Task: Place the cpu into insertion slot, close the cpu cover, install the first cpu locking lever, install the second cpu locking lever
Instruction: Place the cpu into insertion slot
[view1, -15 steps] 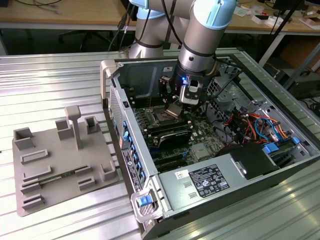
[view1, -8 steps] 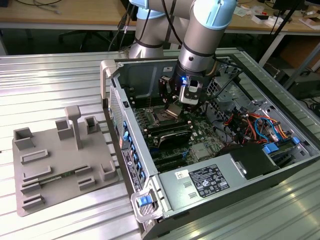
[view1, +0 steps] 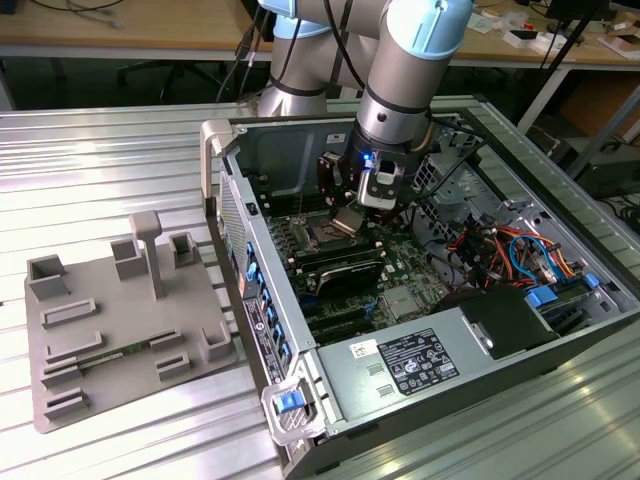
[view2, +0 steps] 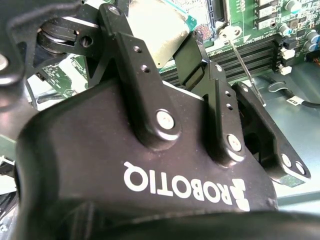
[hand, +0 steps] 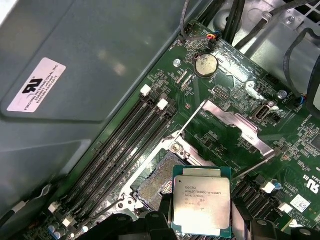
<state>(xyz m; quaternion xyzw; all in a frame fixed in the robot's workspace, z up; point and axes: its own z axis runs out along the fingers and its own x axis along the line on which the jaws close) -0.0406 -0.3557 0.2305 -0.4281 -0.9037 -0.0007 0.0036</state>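
Note:
The cpu (hand: 199, 201), a small square chip with a silver-grey top, hangs just above the green board with my gripper (hand: 200, 227) shut on its edges. In the second wrist view its metal top (view2: 156, 31) shows between the black fingers (view2: 122, 35). The insertion slot (hand: 154, 181) lies uncovered right beside the chip, partly hidden under it. The cpu cover (hand: 234, 124) stands swung up and away from the slot, and two thin locking levers (hand: 192, 120) stick up loose. In the exterior view the gripper (view1: 350, 215) holds the cpu (view1: 346, 222) over the slot (view1: 325, 238).
Long black memory slots (hand: 120, 145) run beside the socket, and a coin battery (hand: 206, 64) lies farther off. The case's grey wall (hand: 90, 65) stands close. A power supply (view1: 400, 365) and coloured cables (view1: 505, 250) fill the case. A grey fixture tray (view1: 120, 320) lies at the exterior view's left.

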